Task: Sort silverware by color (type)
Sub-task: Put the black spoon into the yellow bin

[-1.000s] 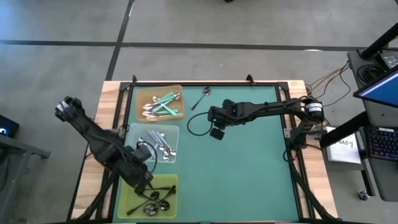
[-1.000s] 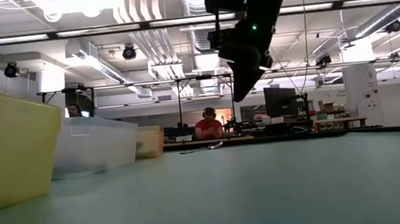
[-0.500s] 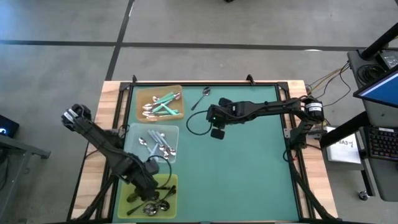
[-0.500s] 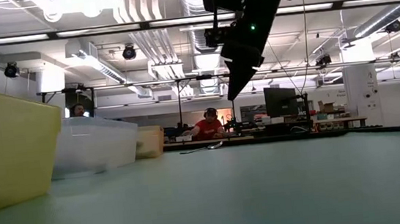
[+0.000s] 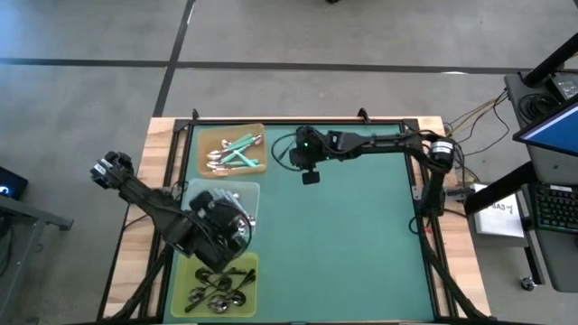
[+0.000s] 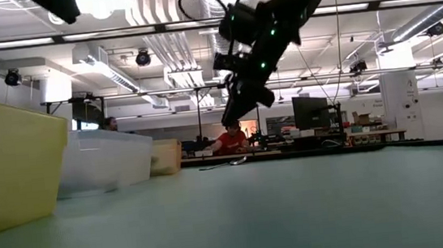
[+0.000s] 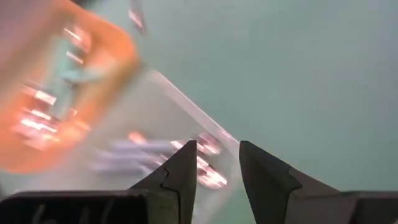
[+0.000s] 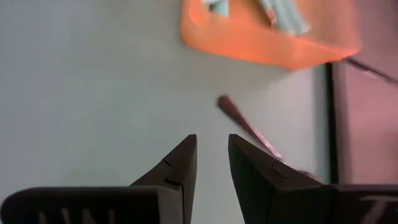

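- The left gripper (image 7: 216, 163) hangs over the clear plastic tray (image 5: 193, 190), its two dark fingers (image 7: 180, 171) spread apart with nothing between them.
- Directly beneath this gripper, in the clear tray, lie several small spoons with pale blue handles (image 7: 140, 151); they are blurred in the left wrist view, so their number cannot be told.
- Just behind this gripper, toward the table's near edge, the yellow-green tray (image 5: 191, 267) holds a heap of black-handled spoons (image 5: 219, 290).
- The right gripper (image 8: 211, 163) hangs above the green table mat (image 5: 361, 235), near the table's far edge, fingers (image 8: 179, 163) parted by a narrow gap and gripping nothing.
- Just ahead of the right gripper, a single spoon with a dark thin handle (image 8: 249, 132) lies loose on the mat, apart from every tray; in the high view the arm hides part of it.
- Beyond that spoon, still ahead of the right gripper, the orange tray (image 5: 205, 134) holds spoons with mint-teal handles (image 5: 237, 149), lying crossed over one another.
- In the low view the right gripper hangs clear of the mat, and a person in a red top (image 6: 229, 143) sits in the room well behind it.
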You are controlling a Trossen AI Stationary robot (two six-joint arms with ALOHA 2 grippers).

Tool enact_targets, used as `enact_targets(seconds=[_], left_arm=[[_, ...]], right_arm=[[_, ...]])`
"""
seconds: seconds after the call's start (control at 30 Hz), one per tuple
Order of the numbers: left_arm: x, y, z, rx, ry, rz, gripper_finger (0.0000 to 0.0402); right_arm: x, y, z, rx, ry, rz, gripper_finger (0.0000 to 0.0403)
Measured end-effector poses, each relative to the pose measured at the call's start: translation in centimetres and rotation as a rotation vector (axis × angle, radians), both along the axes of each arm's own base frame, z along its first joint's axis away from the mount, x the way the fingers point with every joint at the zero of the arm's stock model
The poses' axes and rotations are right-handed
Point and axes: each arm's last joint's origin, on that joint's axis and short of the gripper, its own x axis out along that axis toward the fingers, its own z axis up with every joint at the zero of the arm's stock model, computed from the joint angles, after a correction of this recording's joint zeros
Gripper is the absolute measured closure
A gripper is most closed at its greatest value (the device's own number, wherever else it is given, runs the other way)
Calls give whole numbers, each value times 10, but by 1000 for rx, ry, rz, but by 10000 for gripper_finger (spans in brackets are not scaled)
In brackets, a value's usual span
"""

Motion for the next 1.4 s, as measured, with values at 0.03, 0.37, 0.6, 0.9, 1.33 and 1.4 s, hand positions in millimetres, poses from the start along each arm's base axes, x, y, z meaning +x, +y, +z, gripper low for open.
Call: enact_targets(seconds=[0.03,0.37,0.6,0.9,1.33,1.4], left_arm=[[-1,4,4,47,0,12,298],[-24,52,21,286,61,74,298],[-61,78,11,272,37,99,298],[-91,96,-3,263,20,111,298],[-108,110,-10,273,-24,152,298],[-109,112,-10,283,-29,161,298]], right_arm=[[2,-6,-6,22,2,7,318],[18,-64,-40,14,57,-31,328],[30,-86,-52,19,64,-62,330],[39,-95,-65,53,125,-59,330],[38,-100,-61,-141,242,255,330],[38,-101,-64,-162,259,291,330]])
